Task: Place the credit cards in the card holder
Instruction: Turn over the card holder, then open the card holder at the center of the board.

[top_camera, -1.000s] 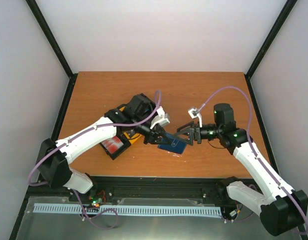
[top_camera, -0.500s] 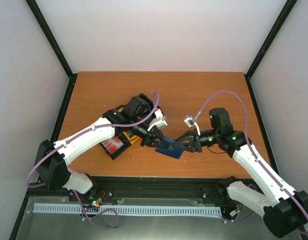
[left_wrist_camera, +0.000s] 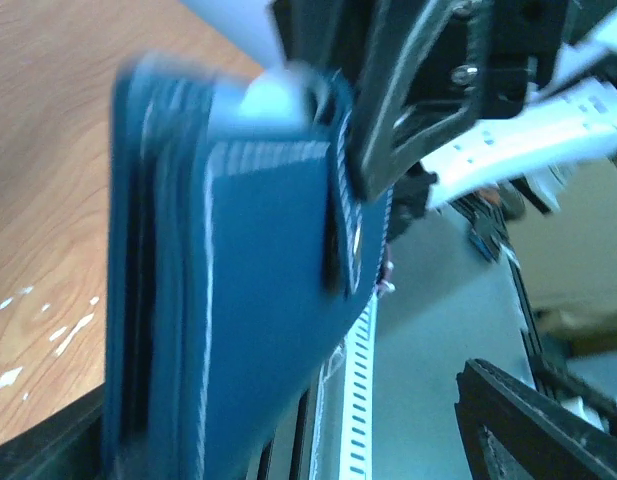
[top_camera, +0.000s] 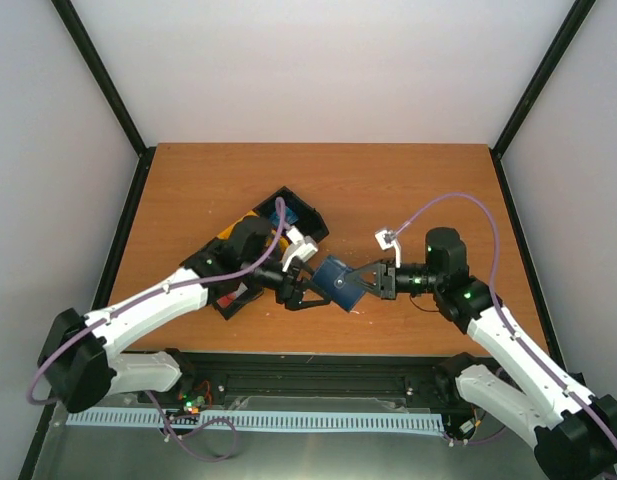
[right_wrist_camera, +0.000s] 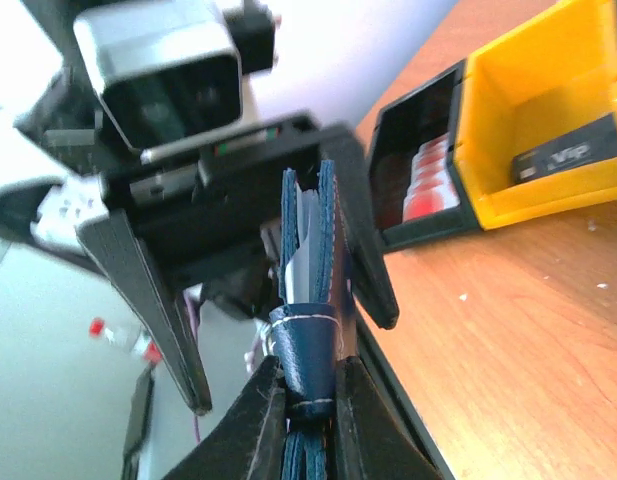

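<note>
A second before, the card holder [top_camera: 335, 279] was high over the table [top_camera: 418, 190], pinched by the left gripper [top_camera: 315, 288], and the right gripper [top_camera: 358, 284] stood wide open just beside it. When I looked again the roles were exchanged. The right gripper had closed on the near edge of the card holder and held it clear of the wood, lying roughly flat between the two arms. The left gripper had let go: its fingers [right_wrist_camera: 143, 300] were spread apart on both sides of the card holder, one far from it and one just beside it, and I could not tell if that nearer one touched. The left arm had also drawn back toward its base and lay lower across the bins. The card holder was a small folded thing of dark blue, with a woven-looking surface and pale stitching along its borders; between its leaves a lighter strip showed, but whether lining or card I could not tell. The gripper fingers were matte black plastic, long and tapering. The table was smooth reddish-brown wood grain with some small white flecks. The credit cards [right_wrist_camera: 428, 190], red with white patches, were in the black bin [right_wrist_camera: 393, 150], stacked on edge, well apart from the card holder. Just beside it the yellow bin [right_wrist_camera: 528, 205], glossy with straight walls, held a flat black card [right_wrist_camera: 568, 155] with pale lettering.
</note>
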Robot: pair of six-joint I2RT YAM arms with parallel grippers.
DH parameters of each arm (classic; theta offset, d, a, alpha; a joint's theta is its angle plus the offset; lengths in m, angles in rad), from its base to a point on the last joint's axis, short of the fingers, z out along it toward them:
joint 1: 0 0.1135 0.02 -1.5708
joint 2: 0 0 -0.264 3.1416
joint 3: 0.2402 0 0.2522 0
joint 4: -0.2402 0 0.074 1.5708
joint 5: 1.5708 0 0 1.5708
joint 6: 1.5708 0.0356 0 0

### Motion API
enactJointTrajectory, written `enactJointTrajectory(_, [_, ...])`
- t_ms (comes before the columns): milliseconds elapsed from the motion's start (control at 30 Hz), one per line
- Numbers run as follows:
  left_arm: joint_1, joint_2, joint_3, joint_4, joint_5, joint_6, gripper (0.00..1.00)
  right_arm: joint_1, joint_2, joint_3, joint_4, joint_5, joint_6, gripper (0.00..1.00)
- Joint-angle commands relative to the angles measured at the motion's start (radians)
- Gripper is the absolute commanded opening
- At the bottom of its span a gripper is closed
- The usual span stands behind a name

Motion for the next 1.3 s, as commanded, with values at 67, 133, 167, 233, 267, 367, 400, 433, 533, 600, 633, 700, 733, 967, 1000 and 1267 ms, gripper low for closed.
enactJointTrajectory(67, [0.015, -0.120, -0.179, 0.483, -0.269, -0.578, 0.81, 0.013, -0.053, -0.119, 0.428, 0.265, 0.484, 0.04])
enactJointTrajectory(133, [0.015, -0.134, -0.210, 0.546, -0.347, -0.687, 0.82, 0.020, -0.057, -0.143, 0.485, 0.309, 0.570, 0.04])
enactJointTrajectory(167, [0.015, -0.137, -0.201, 0.536, -0.387, -0.716, 0.82, 0.022, -0.054, -0.147, 0.491, 0.322, 0.608, 0.04])
enactJointTrajectory(233, [0.015, -0.139, -0.194, 0.536, -0.445, -0.781, 0.83, 0.027, -0.048, -0.152, 0.518, 0.330, 0.675, 0.04])
enactJointTrajectory(267, [0.015, -0.140, -0.200, 0.551, -0.463, -0.827, 0.83, 0.030, -0.051, -0.162, 0.538, 0.344, 0.713, 0.04])
enactJointTrajectory(367, [0.016, -0.139, -0.263, 0.679, -0.469, -0.964, 0.79, 0.036, -0.053, -0.194, 0.625, 0.360, 0.816, 0.05])
enactJointTrajectory(400, [0.016, -0.135, -0.289, 0.734, -0.461, -1.004, 0.77, 0.039, -0.049, -0.200, 0.645, 0.360, 0.842, 0.05])
enactJointTrajectory(433, [0.015, -0.128, -0.311, 0.780, -0.451, -1.040, 0.75, 0.042, -0.044, -0.209, 0.667, 0.360, 0.876, 0.06])
enactJointTrajectory(533, [0.015, -0.099, -0.325, 0.858, -0.413, -1.090, 0.64, 0.056, -0.031, -0.238, 0.746, 0.362, 0.937, 0.06])
enactJointTrajectory(600, [0.016, -0.091, -0.337, 0.917, -0.403, -1.113, 0.56, 0.064, -0.025, -0.245, 0.750, 0.363, 0.947, 0.06])
enactJointTrajectory(633, [0.015, -0.090, -0.345, 0.944, -0.401, -1.124, 0.52, 0.067, -0.022, -0.248, 0.750, 0.364, 0.950, 0.06])
enactJointTrajectory(700, [0.015, -0.086, -0.359, 0.984, -0.399, -1.139, 0.45, 0.073, -0.015, -0.250, 0.748, 0.364, 0.953, 0.06])
enactJointTrajectory(733, [0.015, -0.083, -0.366, 1.003, -0.396, -1.150, 0.41, 0.077, -0.009, -0.249, 0.745, 0.359, 0.952, 0.06])
enactJointTrajectory(967, [0.017, -0.044, -0.395, 1.085, -0.367, -1.195, 0.11, 0.095, 0.005, -0.231, 0.628, 0.351, 0.878, 0.14])
enactJointTrajectory(1000, [0.019, -0.050, -0.393, 1.068, -0.371, -1.182, 0.08, 0.095, -0.001, -0.219, 0.575, 0.355, 0.841, 0.21])
enactJointTrajectory(1267, [0.023, -0.109, -0.277, 0.532, -0.515, -0.877, 0.01, 0.143, 0.072, -0.004, -0.105, 0.597, 0.372, 0.75])
